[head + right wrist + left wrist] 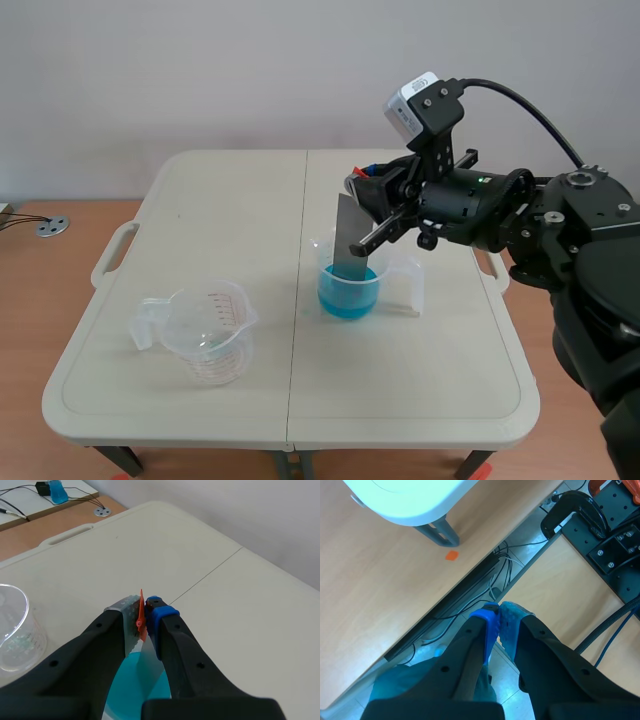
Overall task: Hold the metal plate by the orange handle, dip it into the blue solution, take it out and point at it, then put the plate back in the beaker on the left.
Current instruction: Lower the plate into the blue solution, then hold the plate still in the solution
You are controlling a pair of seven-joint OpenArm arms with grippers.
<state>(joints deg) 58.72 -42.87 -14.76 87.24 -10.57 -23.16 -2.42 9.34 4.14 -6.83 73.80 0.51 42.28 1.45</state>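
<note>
Hanging off the desk (230, 210) over the floor (380, 580), the left pincer (498, 620) has its fingers pressed together on nothing. On the desk's left half a clear measuring beaker (210, 350) stands upright. Just right of the desk's middle stands a second beaker (412, 285) holding blue solution (348, 297); the metal plate (350, 245) stands nearly upright in it, lower edge in the liquid. Above that beaker, the right pincer (145, 612) is clamped on the plate's orange handle (141, 602), which sits between its pads (161, 614), the plate hanging beneath the fingers.
</note>
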